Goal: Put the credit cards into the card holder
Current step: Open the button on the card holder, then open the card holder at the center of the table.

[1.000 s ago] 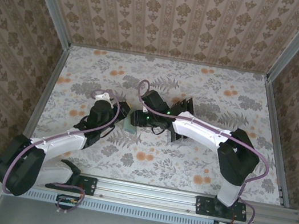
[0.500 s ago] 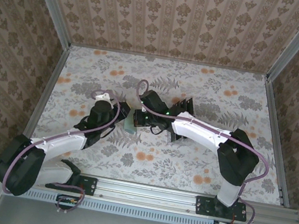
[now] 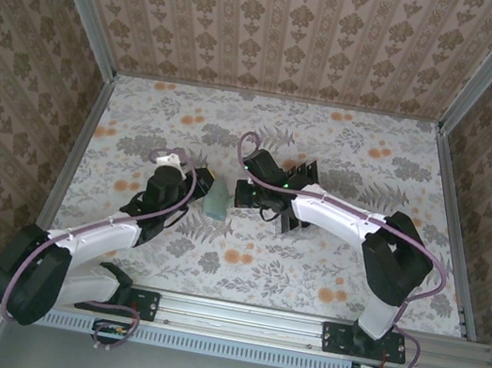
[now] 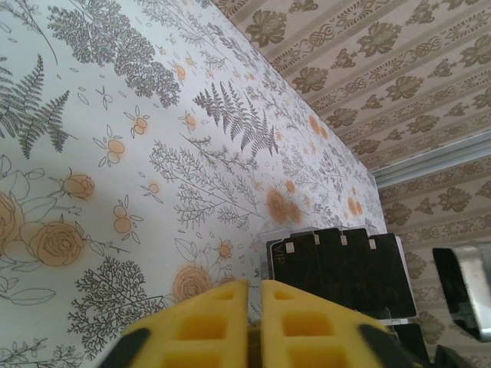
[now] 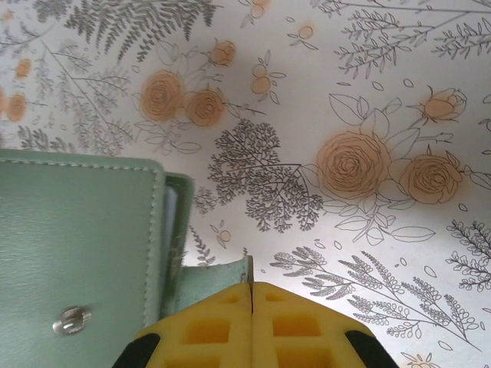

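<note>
From the lower corners of the overhead view, both arms reach onto the floral tabletop (image 3: 325, 274) and meet near its middle. The left claw (image 3: 205, 184) sits just left of the grey-green card holder (image 3: 215, 203). Its wrist view shows its yellow pads (image 4: 207, 322) a narrow slit apart, with nothing visible between them. The right claw (image 3: 241, 193) is just right of the holder, shut tight. In its wrist view a green flap of the holder reaches the tips, though whether it is pinched cannot be told. A metal snap (image 5: 71, 320) shows at lower left. At lower right in the left wrist view, the black credit cards (image 3: 303, 171) stand in an overlapping row.
</note>
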Available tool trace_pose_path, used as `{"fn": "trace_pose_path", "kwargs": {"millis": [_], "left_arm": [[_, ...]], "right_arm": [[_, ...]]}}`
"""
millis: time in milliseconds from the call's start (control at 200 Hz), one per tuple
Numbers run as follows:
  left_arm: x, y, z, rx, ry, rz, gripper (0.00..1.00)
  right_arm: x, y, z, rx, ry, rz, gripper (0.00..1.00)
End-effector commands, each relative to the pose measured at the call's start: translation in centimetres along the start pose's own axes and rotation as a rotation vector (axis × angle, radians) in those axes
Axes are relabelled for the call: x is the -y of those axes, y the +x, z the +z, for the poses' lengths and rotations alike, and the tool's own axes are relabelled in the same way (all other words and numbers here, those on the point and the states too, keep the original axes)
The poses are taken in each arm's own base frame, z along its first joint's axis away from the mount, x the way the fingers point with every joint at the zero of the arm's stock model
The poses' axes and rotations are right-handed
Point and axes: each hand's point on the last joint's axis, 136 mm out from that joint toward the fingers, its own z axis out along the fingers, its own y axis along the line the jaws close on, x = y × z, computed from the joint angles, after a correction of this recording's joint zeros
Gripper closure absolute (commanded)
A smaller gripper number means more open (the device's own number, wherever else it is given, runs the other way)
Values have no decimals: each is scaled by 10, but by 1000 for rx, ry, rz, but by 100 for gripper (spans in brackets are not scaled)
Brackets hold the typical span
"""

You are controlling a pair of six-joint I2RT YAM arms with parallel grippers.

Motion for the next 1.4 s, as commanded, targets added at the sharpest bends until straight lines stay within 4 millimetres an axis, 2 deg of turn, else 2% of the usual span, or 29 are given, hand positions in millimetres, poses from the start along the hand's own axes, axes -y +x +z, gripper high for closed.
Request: {"fn": "trace_pose_path", "kwargs": {"millis": [0,50,130,340,650,875,1010,1135,1395], "left_arm": [[-9,4,-3,-11,-38,41,44],[-17,7,-4,-20,-71,54,32],[-30,13,-7,-40,-119,78,25],[-46,24,-15,-97,-182,153,23],[-45,30,-11,-137,-173,197,22],[-46,34,-3,-158,-168,204,22],[-51,37,-1,-169,-180,204,27],[-57,39,-3,-169,-202,205,36],[-82,37,-19,-146,-315,197,69]], "right_arm": [[-19,-12,-17,33,-83,-23,100],[-24,-12,-16,27,-108,-23,100],[-30,-11,-13,10,-134,-24,100],[-37,-10,-15,1,-172,-18,100],[-51,-22,-30,28,-214,-13,100],[-51,-25,-32,33,-206,-14,100],[-47,-21,-28,25,-191,-11,100],[-41,-18,-24,21,-171,-9,100],[-15,-5,-10,-3,-115,14,100]]}}
